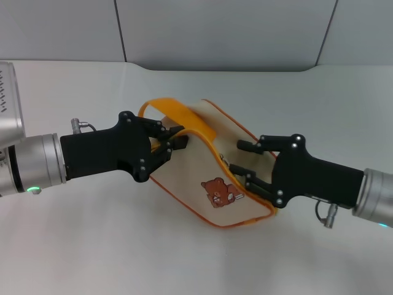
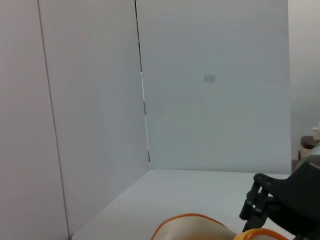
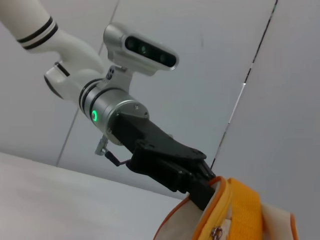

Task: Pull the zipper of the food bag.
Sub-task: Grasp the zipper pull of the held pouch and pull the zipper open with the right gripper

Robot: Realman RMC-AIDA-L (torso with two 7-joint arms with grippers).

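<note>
The cream food bag (image 1: 196,175) with orange piping and a brown bear print lies tilted at the table's middle. Its wide orange strap (image 1: 178,117) arches over the top. The orange zipper line (image 1: 212,147) runs along the upper edge. My left gripper (image 1: 172,142) is shut on the bag's left top edge, by the strap's base. My right gripper (image 1: 244,161) is open, its fingers spread over the bag's right end by the zipper line. In the right wrist view the left gripper (image 3: 202,187) pinches the bag's rim, and the small silver pull tab (image 3: 216,232) hangs just below it.
The white table (image 1: 92,246) runs to grey wall panels (image 1: 221,31) at the back. In the left wrist view only the bag's top edge (image 2: 192,225) and the right gripper (image 2: 255,205) show against the walls.
</note>
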